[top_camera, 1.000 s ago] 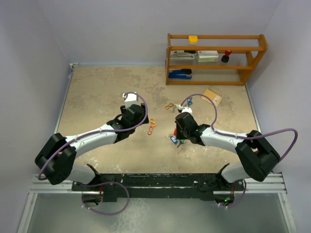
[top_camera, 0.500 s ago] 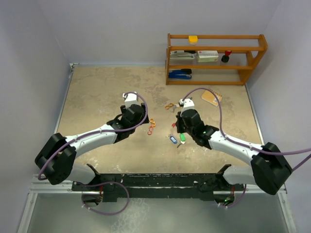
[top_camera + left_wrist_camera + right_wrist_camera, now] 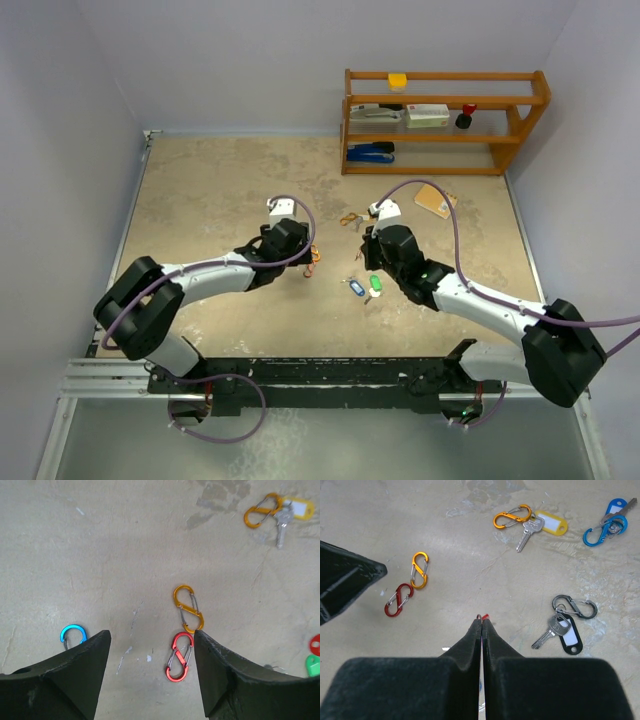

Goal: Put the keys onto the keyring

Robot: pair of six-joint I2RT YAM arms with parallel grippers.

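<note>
the left gripper (image 3: 150,636) hung over a red clip (image 3: 179,657) and an orange clip (image 3: 188,608) on the worktop (image 3: 100,555), jaws wide apart and empty. the right gripper (image 3: 482,621) had its jaws pressed together, with a red speck (image 3: 486,615) at the tips too small to name. beyond it lay the yellow-tagged key (image 3: 551,524), blue-tagged key (image 3: 616,506) and black-tagged key (image 3: 568,636).

The left gripper (image 3: 151,632) has moved down; the red clip (image 3: 179,657) now lies between its spread fingers, with the orange clip (image 3: 188,608) just ahead. The right gripper (image 3: 481,621) has reached forward, uncovering the blue-tagged key (image 3: 356,288) and the green-tagged key (image 3: 375,284) behind it.
</note>
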